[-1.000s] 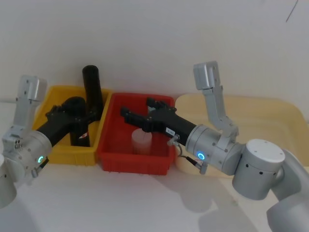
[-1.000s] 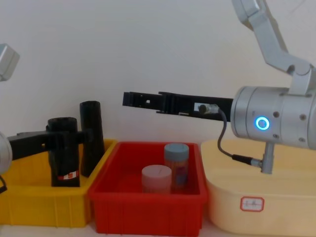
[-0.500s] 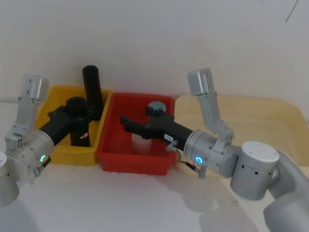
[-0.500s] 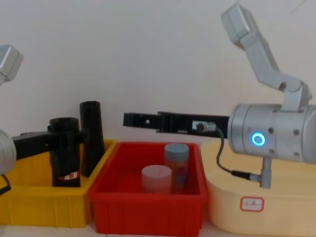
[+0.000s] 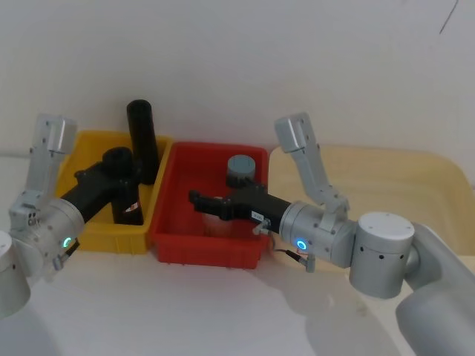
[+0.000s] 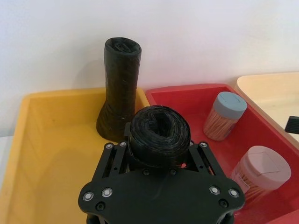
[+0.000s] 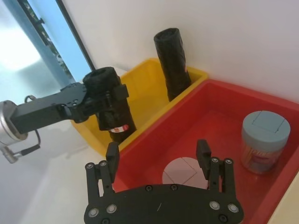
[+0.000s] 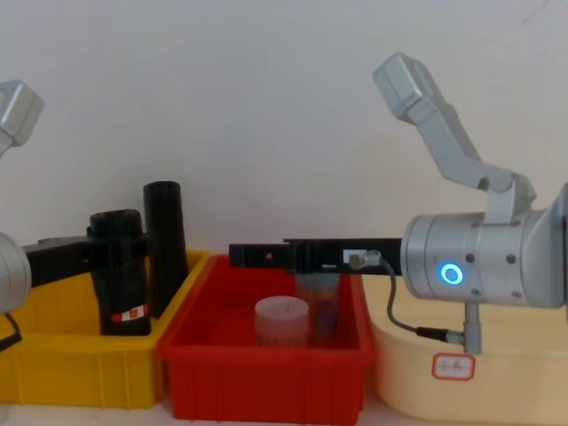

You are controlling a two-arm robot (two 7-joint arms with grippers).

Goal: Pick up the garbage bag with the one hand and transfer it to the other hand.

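The garbage bag (image 5: 122, 185), a black roll with a red-and-white label band (image 8: 129, 312), stands nearly upright in the yellow bin (image 5: 89, 237). My left gripper (image 5: 111, 178), on the green-ringed arm, is shut on its upper part; the left wrist view shows the roll's top (image 6: 159, 135) between the jaws. My right gripper (image 5: 197, 199), on the blue-ringed arm, hangs open over the red bin (image 5: 208, 248), level and pointing left toward the bag, a short way from it. In the right wrist view its fingers (image 7: 112, 156) stand apart with nothing between them.
A plain black roll (image 5: 141, 141) leans at the yellow bin's back corner, close behind the bag. The red bin holds a blue-lidded jar (image 5: 240, 170) and a pink-lidded jar (image 8: 281, 319) below my right gripper. A cream tray (image 5: 415, 178) lies at the right.
My right arm has lowered, bringing its open gripper down to just above the red bin's jars. The left gripper and the bag have barely shifted.
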